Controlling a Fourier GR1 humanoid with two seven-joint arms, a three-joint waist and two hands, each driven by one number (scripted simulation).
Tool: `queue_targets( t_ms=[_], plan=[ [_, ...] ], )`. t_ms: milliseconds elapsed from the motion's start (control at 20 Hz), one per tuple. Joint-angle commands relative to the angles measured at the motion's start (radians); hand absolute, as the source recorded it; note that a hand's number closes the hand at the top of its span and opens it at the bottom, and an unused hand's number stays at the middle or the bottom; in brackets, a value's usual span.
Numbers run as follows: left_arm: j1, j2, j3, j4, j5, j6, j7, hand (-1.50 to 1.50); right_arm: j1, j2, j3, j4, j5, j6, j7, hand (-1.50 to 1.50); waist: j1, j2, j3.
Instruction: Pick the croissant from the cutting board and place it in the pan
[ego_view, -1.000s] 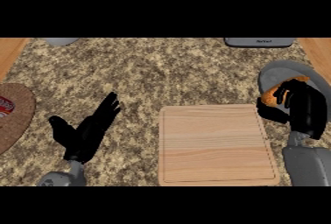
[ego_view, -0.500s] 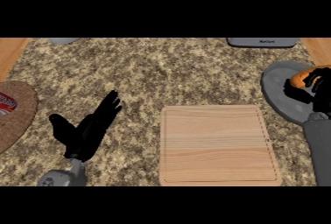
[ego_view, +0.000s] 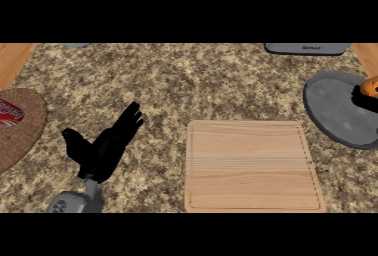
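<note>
Head view: brown mat (ego_view: 18, 130) far left

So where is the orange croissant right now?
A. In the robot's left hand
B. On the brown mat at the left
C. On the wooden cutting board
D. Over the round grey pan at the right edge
D: the orange croissant shows over the round grey pan at the view's right edge, and the light wooden cutting board has nothing on it.
</note>
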Motion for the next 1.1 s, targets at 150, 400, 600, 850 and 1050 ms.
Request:
queue_targets(
  t_ms=[150, 400, 600, 850, 1050],
  plan=[
    [-0.028, -0.021, -0.022, 0.014, -0.007, -0.013, -0.006, 0.0, -0.052, -0.106, 0.044, 0.279, 0.106, 0.1, 0.153, -1.5, 0.041, 0.021, 0.001],
    [-0.019, -0.017, -0.004, 0.022, -0.011, -0.001, -0.006, 0.0, -0.05, -0.072, -0.027, 0.306, 0.016, 0.132, 0.019, -1.5, 0.023, 0.012, 0.004],
    [0.024, -0.022, -0.018, 0.008, -0.014, -0.001, -0.013, 0.0, -0.077, -0.059, -0.148, 0.248, -0.133, 0.212, -0.135, -1.5, 0.012, 0.005, 0.006],
    [0.037, 0.005, 0.003, -0.01, 0.0, -0.024, -0.014, 0.0, -0.062, -0.084, -0.272, 0.26, -0.275, 0.336, -0.241, -1.5, 0.014, 0.007, 0.006],
    [-0.004, -0.03, 0.002, 0.034, -0.027, 0.013, -0.034, 0.0, -0.029, -0.153, -0.321, 0.309, -0.335, 0.522, -0.26, -1.5, -0.005, 0.011, 0.005]
  ],
)
